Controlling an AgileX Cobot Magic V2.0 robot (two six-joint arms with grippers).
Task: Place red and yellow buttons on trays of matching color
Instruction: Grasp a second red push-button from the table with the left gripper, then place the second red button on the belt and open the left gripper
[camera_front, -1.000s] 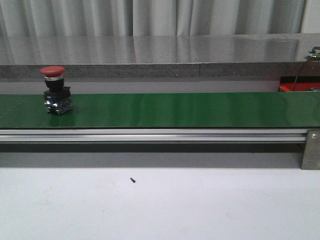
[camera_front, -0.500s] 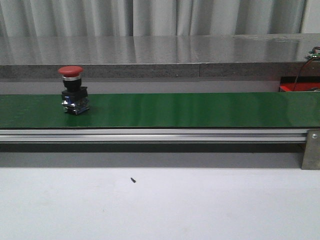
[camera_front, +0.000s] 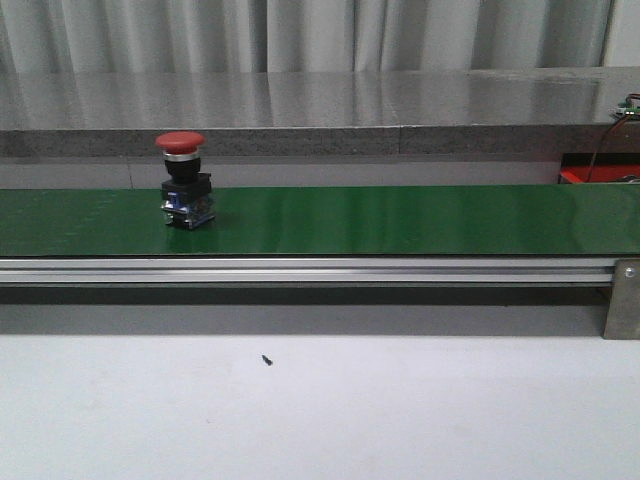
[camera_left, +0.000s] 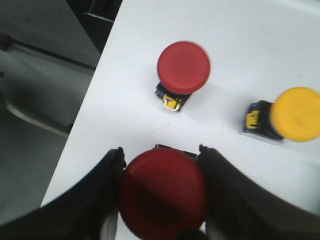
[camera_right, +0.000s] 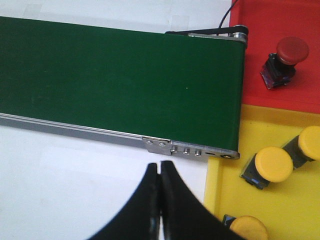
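Observation:
A red button (camera_front: 183, 180) stands upright on the green conveyor belt (camera_front: 400, 220) in the front view, left of centre. In the left wrist view my left gripper (camera_left: 161, 150) is shut on another red button (camera_left: 162, 195), its fingers pressed against both sides of the cap. Beyond it on the white table stand a red button (camera_left: 183, 69) and a yellow button (camera_left: 295, 115). My right gripper (camera_right: 160, 165) is shut and empty, over the white table near the belt's end. The red tray (camera_right: 260, 75) holds a red button (camera_right: 285, 57). The yellow tray (camera_right: 285, 200) holds yellow buttons (camera_right: 270, 165).
The belt's metal rail (camera_front: 300, 270) runs along the belt's near side. The trays sit directly past the belt's end roller (camera_right: 235, 32). The white table's edge (camera_left: 85, 115) drops off beside the left gripper. Neither arm shows in the front view.
The red button on the belt has travelled to the right along the belt, staying upright.

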